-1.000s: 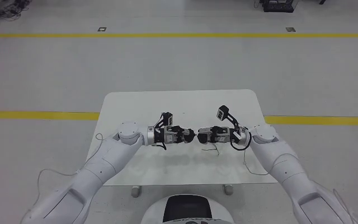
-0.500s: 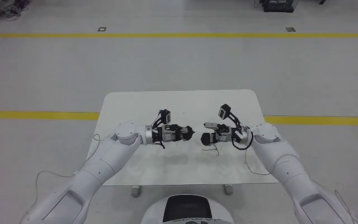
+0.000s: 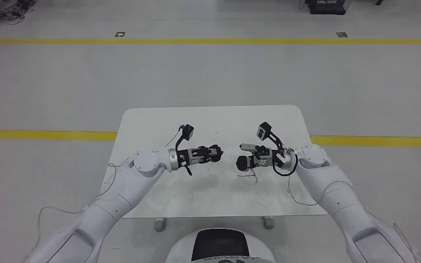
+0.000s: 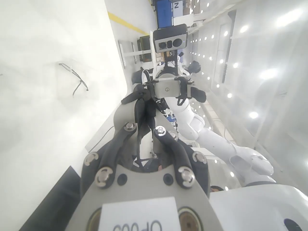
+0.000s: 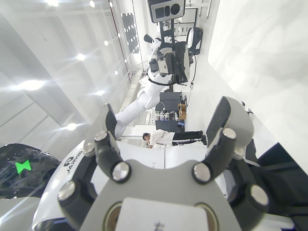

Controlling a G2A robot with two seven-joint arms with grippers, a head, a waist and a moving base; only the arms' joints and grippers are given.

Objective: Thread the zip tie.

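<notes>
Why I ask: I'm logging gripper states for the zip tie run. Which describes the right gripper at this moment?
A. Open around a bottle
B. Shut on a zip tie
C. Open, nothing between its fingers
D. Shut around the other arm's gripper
C: in the right wrist view the right gripper has its fingers spread wide apart, and between them only the room behind can be seen.

Pale grey floor (image 3: 210, 72), two yellow floor lines (image 3: 197, 41), white rounded table (image 3: 210, 118), bright ceiling spotlights (image 4: 243, 28), blue racks (image 4: 166, 10) behind
</notes>
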